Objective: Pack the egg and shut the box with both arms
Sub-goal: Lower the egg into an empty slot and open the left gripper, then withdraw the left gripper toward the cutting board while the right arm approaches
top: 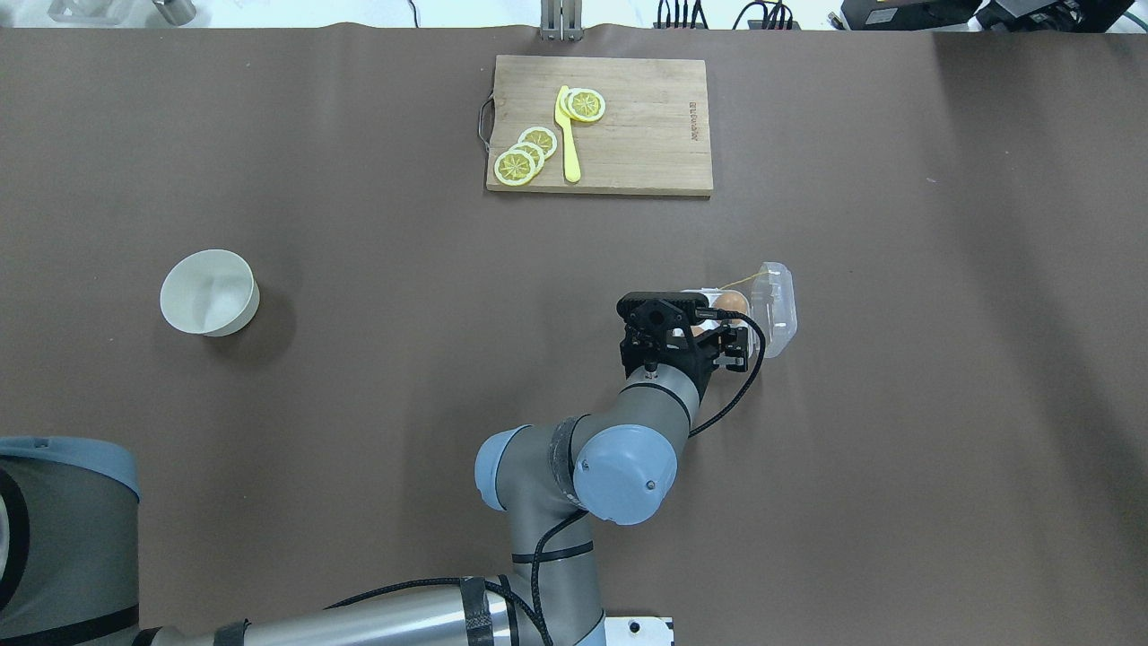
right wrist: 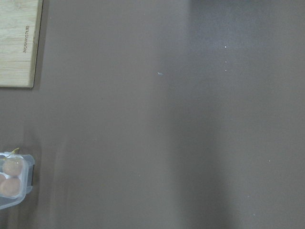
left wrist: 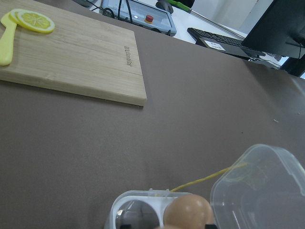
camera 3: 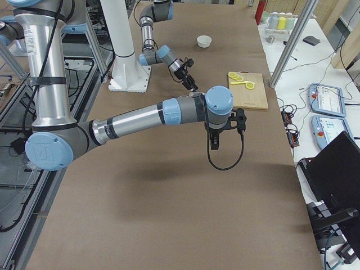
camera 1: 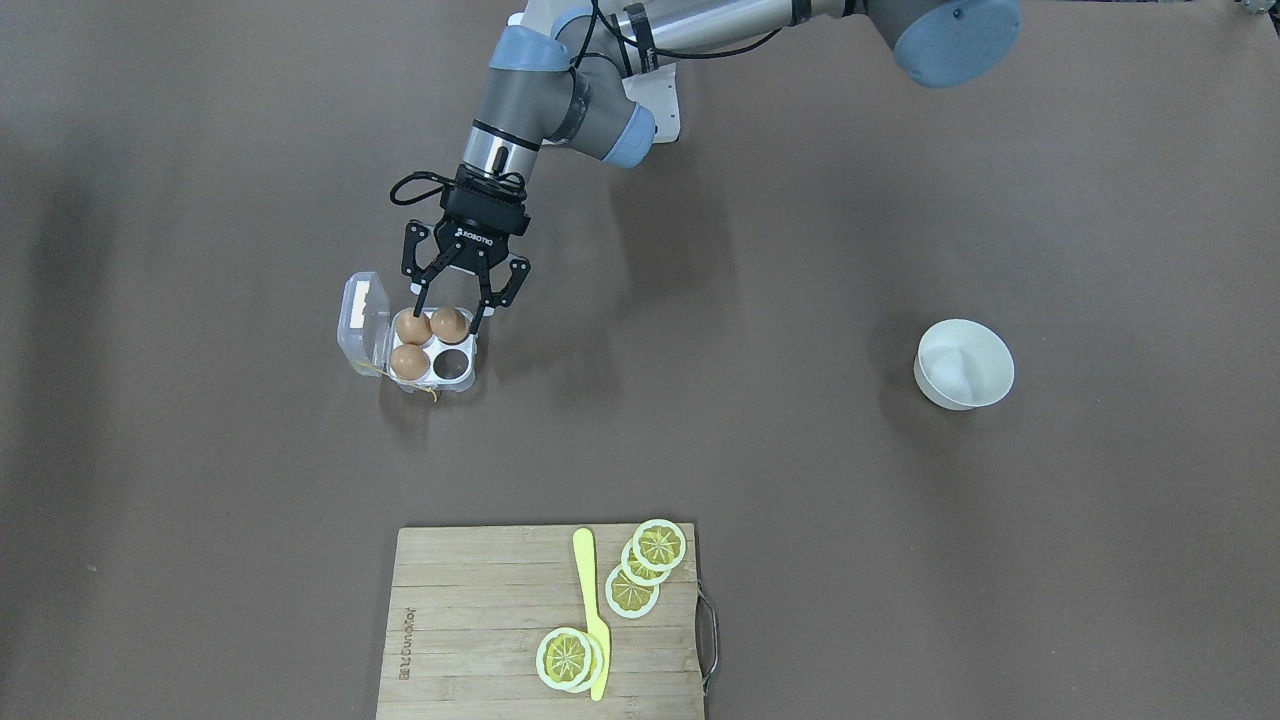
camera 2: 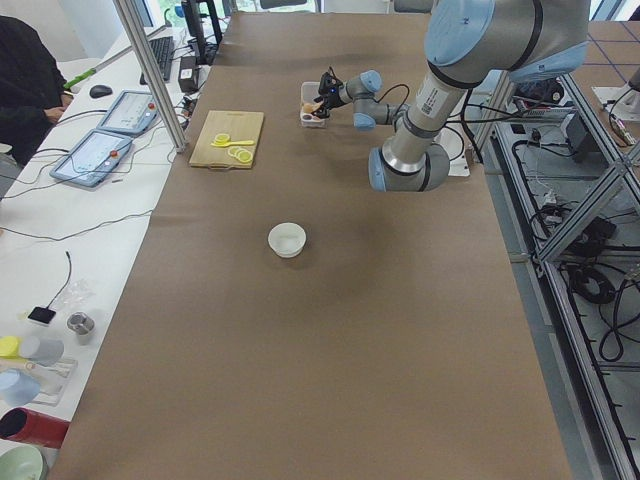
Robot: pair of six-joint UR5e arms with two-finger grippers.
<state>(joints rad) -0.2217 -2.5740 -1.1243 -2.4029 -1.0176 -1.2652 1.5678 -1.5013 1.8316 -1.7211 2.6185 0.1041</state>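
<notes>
The box (camera 1: 362, 322) is a clear four-cell carton with its lid swung open to the side. Three tan eggs sit in its white tray, and one cell (camera 1: 453, 365) is empty. My left gripper (camera 1: 449, 314) reaches across the table and hangs over the tray, open. Its fingers (camera 1: 480, 318) straddle one egg (camera 1: 449, 324) that rests in its cell. The left wrist view shows an egg (left wrist: 190, 212), the lid (left wrist: 259, 188) and the yellow string (left wrist: 205, 179). My right gripper (camera 3: 225, 128) hangs high above the table, away from the box. It is open.
A white bowl (camera 1: 963, 364) stands far from the box on the brown table. A wooden cutting board (camera 1: 470, 620) with lemon slices (camera 1: 658, 545) and a yellow knife (camera 1: 592, 610) lies at the operators' edge. The right wrist view shows the carton (right wrist: 14, 179) at its lower left.
</notes>
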